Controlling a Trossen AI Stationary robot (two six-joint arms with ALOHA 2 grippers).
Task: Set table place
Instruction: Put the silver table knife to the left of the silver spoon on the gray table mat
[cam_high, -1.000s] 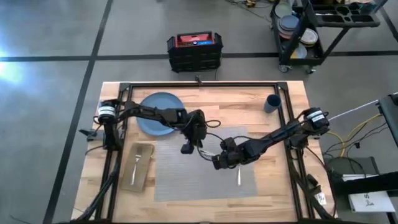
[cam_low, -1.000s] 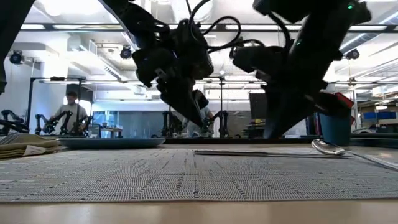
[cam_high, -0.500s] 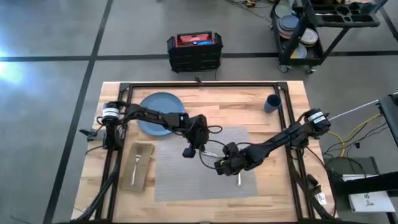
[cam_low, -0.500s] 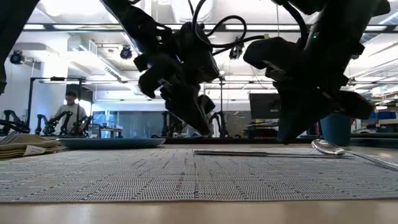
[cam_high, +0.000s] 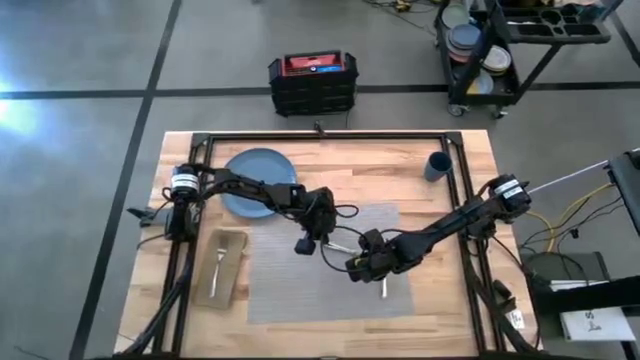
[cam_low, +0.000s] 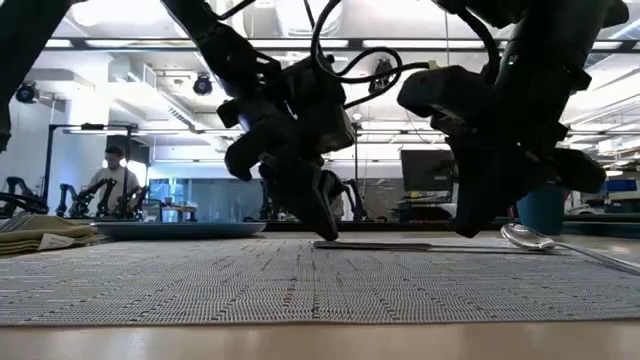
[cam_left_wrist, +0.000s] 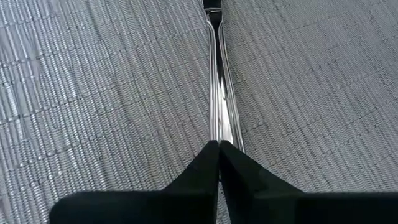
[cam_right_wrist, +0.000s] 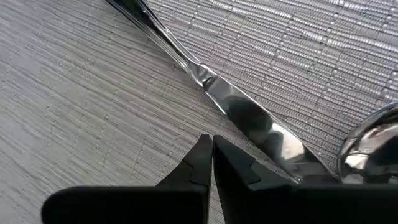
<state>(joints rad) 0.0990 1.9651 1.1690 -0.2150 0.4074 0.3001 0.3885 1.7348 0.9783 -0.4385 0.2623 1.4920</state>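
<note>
Seemingly both grippers low over placemat (cam_high: 330, 262)

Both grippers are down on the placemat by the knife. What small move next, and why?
Probably nudge the knife with the left gripper, whose shut tips sit at its handle end, while the shut right gripper steadies the blade; it lies crosswise on the placemat.

Knife (cam_right_wrist: 249, 118) and spoon (cam_low: 527, 237) are showing polished, mirror-bright metal; the placemat (cam_left_wrist: 93, 93) is showing coarse, matt grey weave; the table (cam_high: 450, 190) is showing pale, planked wood.
</note>
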